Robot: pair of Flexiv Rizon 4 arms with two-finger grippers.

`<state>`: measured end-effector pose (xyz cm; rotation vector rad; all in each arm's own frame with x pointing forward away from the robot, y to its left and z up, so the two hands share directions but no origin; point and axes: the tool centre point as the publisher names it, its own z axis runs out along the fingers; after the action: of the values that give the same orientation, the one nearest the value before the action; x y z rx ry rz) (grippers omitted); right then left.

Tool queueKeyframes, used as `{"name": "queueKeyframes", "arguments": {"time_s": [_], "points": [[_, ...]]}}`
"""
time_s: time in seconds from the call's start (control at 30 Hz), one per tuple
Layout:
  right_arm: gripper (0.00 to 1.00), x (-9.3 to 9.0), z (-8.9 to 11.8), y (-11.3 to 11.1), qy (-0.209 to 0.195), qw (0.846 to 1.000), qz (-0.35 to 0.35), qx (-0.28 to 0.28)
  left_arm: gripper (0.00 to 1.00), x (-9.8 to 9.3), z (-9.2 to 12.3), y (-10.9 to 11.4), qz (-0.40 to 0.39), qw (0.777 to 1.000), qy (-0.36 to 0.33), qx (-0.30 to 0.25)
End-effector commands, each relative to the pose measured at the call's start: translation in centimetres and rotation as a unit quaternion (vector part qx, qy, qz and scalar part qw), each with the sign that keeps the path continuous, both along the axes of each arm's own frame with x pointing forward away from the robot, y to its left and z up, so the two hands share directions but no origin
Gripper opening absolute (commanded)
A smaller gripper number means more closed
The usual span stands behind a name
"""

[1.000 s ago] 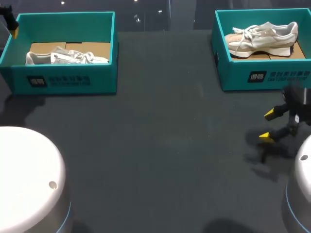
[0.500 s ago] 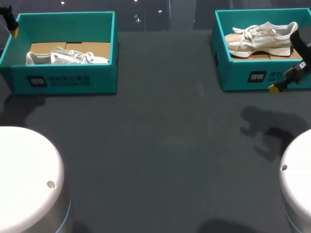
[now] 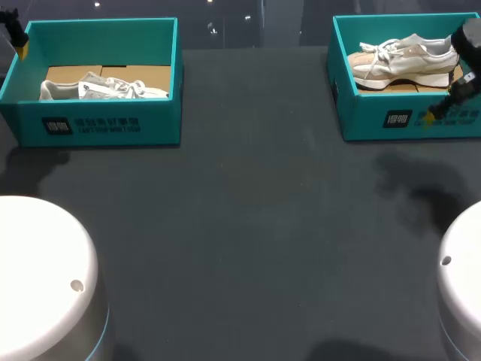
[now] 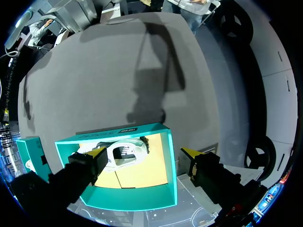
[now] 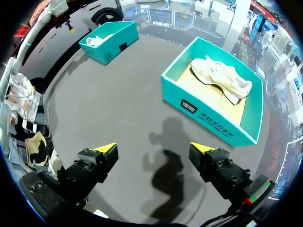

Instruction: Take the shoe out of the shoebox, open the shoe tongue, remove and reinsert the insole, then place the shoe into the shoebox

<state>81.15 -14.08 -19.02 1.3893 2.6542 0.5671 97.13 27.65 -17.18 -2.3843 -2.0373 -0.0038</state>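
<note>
Two teal shoeboxes stand at the back of the table. The left box (image 3: 98,124) holds a white shoe (image 3: 101,88); the right box (image 3: 409,116) holds a beige and white shoe (image 3: 406,56). My right gripper (image 3: 449,98) hangs in front of the right box's near wall, high over the table. In the right wrist view it (image 5: 153,147) is open and empty, with that box (image 5: 189,105) and its shoe (image 5: 220,75) ahead. My left gripper (image 3: 16,34) sits by the left box's far left corner. Seen from its wrist, it (image 4: 143,152) is open above the box (image 4: 156,201) and white shoe (image 4: 124,153).
The dark table (image 3: 248,226) stretches between and in front of the boxes. Two white arm bases (image 3: 45,286) (image 3: 462,293) fill the near corners. The right arm's shadow (image 5: 168,175) falls on the table below the right gripper.
My right gripper has risen from low over the table's right front up to the right box's front wall. The left arm, the boxes and the shoes have not moved.
</note>
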Motion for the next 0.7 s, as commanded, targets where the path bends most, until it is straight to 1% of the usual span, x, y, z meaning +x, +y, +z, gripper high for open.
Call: {"name": "queueKeyframes", "arguments": {"time_s": [0.03, 0.13, 0.2, 0.23, 0.27, 0.33, 0.37, 0.47, 0.5, 0.53, 0.7], "points": [[1.00, 7.0, 0.3, -1.0, 0.065, 0.994, -0.070, -0.046, 1.00, -0.1, 0.0, 0.0, 0.000, 1.000, -0.001, 0.001], [1.00, 10.1, 0.9, -2.1, 0.076, 0.990, -0.101, -0.068, 1.00, -0.1, 0.0, 0.0, 0.000, 1.000, -0.001, 0.001], [1.00, 11.8, 1.1, -2.8, 0.075, 0.989, -0.110, -0.072, 1.00, -0.1, 0.0, 0.0, 0.000, 1.000, -0.001, 0.001], [1.00, 13.0, 1.1, -3.3, 0.082, 0.986, -0.121, -0.077, 1.00, -0.1, 0.0, 0.0, 0.000, 1.000, -0.001, 0.001], [1.00, 13.6, 1.0, -3.5, 0.082, 0.987, -0.120, -0.076, 1.00, -0.1, 0.0, 0.0, 0.000, 1.000, -0.001, 0.001], [1.00, 15.7, 1.1, -4.2, 0.088, 0.984, -0.131, -0.078, 1.00, -0.1, 0.0, 0.0, 0.000, 1.000, -0.001, 0.001], [1.00, 16.2, 1.2, -4.3, 0.087, 0.985, -0.130, -0.078, 1.00, -0.1, 0.0, 0.0, 0.000, 1.000, -0.001, 0.001], [1.00, 19.0, 1.7, -5.6, 0.089, 0.980, -0.163, -0.066, 1.00, -0.1, 0.0, 0.0, 0.000, 1.000, -0.001, 0.001], [1.00, 19.5, 2.0, -5.9, 0.090, 0.979, -0.168, -0.066, 1.00, -0.1, 0.0, 0.0, 0.000, 1.000, -0.001, 0.001], [1.00, 19.6, 2.3, -6.0, 0.085, 0.979, -0.173, -0.070, 1.00, -0.1, 0.0, 0.0, 0.000, 1.000, -0.001, 0.001], [1.00, 19.6, 2.3, -6.0, 0.085, 0.979, -0.173, -0.070, 1.00, -0.1, 0.0, 0.0, 0.000, 1.000, -0.001, 0.001]]}}
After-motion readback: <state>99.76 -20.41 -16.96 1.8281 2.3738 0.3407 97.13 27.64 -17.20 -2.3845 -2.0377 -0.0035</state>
